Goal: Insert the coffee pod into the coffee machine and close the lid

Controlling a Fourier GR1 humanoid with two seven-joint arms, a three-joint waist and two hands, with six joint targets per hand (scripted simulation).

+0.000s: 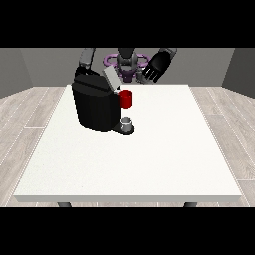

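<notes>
A grey thing [127, 122] sits under a red thing at the machine [126, 98]. The hand at the view's right [156, 66] hangs open above the table's [149, 159] far edge.

The coffee machine [96, 107] is blocking most of the hand at the view's left [82, 71]; only a dark patch is showing above the machine's top, so its fingers are not readable. The machine body is also covering the bench [149, 164] surface behind it and the lower part of that arm. A grey thing [127, 121] is sitting at the machine's base, too small to identify. The robot's torso [127, 62] is showing only partly behind the raised lid [110, 78]. The bench legs are being cut off below.
</notes>
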